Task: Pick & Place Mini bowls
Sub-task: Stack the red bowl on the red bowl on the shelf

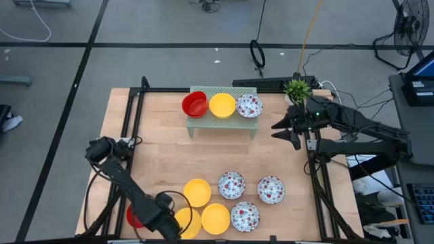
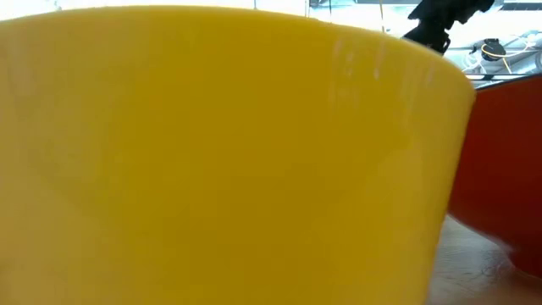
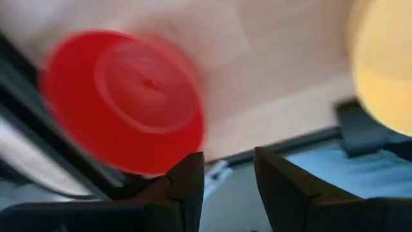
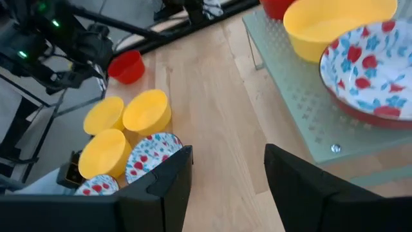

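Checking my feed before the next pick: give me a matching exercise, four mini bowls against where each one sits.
Things:
1. rack's plain red round bowl
2. rack's plain yellow round bowl
3. rack's white red-speckled round bowl
4. other plain red round bowl

Places:
a. middle of the pale green mesh rack
b. table corner, by the left gripper
c. rack end toward the right gripper
d. rack end toward the left arm

Pairs: 1-d, 2-a, 3-c, 4-b

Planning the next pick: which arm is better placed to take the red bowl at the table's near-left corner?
Probably left: its gripper hovers beside that red bowl, fingers open; the right gripper waits by the rack.
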Action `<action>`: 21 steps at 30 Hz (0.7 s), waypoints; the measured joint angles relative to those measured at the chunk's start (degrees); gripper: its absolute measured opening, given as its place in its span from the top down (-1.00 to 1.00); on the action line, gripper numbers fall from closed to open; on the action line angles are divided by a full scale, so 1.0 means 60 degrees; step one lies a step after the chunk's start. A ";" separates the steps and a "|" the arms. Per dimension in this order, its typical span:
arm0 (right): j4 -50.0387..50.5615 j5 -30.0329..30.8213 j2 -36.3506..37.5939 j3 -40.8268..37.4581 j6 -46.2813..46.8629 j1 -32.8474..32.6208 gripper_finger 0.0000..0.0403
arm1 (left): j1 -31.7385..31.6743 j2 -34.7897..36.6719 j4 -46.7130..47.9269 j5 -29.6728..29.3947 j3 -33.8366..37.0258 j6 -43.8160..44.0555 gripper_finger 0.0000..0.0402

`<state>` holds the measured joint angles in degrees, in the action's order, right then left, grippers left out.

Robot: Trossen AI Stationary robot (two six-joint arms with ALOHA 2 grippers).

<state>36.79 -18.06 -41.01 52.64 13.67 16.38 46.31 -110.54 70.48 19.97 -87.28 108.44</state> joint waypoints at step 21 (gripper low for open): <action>-0.1580 -0.0012 0.0189 -0.1191 0.0099 0.0000 0.09 | -0.0009 -0.0007 -0.1764 0.0589 0.2188 -0.0410 0.30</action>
<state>27.31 -18.13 -39.88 45.50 14.26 16.38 46.26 -110.59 59.90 23.50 -74.16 105.98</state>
